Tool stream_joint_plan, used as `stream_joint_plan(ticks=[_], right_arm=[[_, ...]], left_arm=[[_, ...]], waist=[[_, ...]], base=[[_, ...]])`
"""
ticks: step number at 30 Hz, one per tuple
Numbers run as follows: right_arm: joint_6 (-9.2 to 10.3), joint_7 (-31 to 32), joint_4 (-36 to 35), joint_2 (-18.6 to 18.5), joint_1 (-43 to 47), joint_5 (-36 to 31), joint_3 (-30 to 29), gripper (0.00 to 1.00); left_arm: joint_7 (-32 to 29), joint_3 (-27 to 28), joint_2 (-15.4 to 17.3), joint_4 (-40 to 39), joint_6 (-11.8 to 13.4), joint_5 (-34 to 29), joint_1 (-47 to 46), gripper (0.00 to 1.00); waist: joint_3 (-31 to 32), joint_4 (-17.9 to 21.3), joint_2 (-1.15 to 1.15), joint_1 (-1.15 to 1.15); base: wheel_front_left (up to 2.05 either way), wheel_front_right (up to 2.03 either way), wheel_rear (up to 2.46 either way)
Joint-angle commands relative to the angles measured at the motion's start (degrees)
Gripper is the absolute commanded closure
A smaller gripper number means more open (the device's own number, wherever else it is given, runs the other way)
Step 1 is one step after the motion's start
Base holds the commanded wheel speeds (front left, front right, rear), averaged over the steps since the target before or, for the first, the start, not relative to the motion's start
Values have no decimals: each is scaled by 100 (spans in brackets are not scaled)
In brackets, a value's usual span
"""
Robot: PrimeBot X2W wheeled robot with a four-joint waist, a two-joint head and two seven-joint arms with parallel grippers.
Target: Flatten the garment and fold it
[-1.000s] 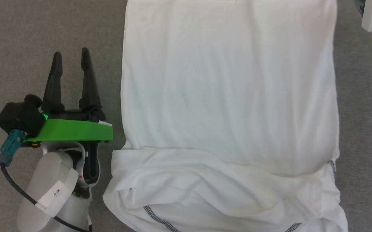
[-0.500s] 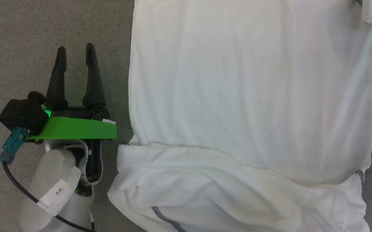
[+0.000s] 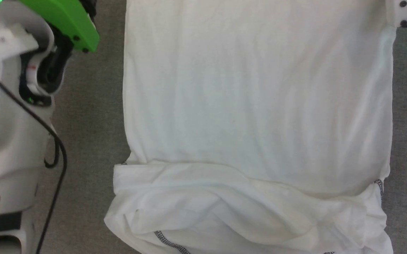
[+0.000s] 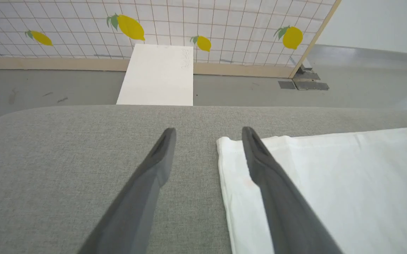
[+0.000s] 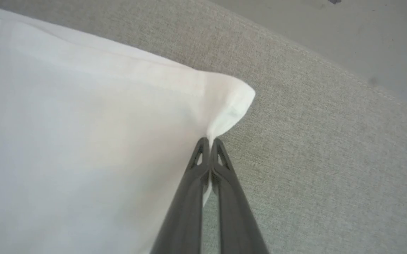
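Observation:
The white garment [image 3: 256,106] lies spread on the grey padded surface [image 3: 87,123], its near part bunched in folds with grey zigzag stitching [image 3: 170,243]. In the left wrist view my left gripper [image 4: 208,135] is open at the garment's [image 4: 312,176] far left corner, one finger over the grey surface and the other finger [image 4: 259,165] over the cloth's edge. In the right wrist view my right gripper [image 5: 210,141] is shut on the far right corner of the garment [image 5: 83,141], and the fabric puckers at the tips. My right wrist [image 3: 402,14] shows at the head view's top right.
My pale left forearm [image 3: 9,123] with its green bracket and black cable takes up the left side of the head view. Beyond the surface's far edge [image 4: 83,109] stand a white box [image 4: 157,76], grey floor and a lemon-patterned tiled wall.
My left arm has reached forward along the garment's left edge, so its fingers have left the head view. My right gripper has shut on the far right corner.

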State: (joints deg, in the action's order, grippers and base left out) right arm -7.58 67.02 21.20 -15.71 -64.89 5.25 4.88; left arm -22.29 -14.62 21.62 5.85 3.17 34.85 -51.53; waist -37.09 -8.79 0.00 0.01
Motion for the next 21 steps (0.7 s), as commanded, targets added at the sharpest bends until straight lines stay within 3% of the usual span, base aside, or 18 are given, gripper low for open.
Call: stream_joint_plan(ticks=[1,4,10,19,20,21], right_arm=[[9,-42,-48,14,-78,69,84,100],[9,-98,-98,29,-102,212,262,100],[9,-203,-167,21,-137,504,642,100],[9,-310,-227,-135,-242,780,959,100],[9,-319,-226,-151,-247,800,975,100],[9,-325,-228,-164,-248,811,984,100]], left_arm=[[-436,-109,76,193,32,56,-297,0],[-1432,-327,118,656,125,113,-872,0],[-2683,-818,182,1247,255,-92,-1484,0],[-3273,-1222,175,1607,183,-169,-1449,0],[-3265,-1243,177,1636,145,-154,-1415,68],[-3223,-1239,171,1647,109,-127,-1390,100]], waist=[[-73,120,0,-1],[-150,222,0,-1],[-283,402,0,-1],[-434,496,0,-1],[-451,502,0,-1],[-465,504,0,-1]], base=[[0,0,0],[0,0,0],[0,0,0],[0,0,0],[0,0,0],[0,0,0]])
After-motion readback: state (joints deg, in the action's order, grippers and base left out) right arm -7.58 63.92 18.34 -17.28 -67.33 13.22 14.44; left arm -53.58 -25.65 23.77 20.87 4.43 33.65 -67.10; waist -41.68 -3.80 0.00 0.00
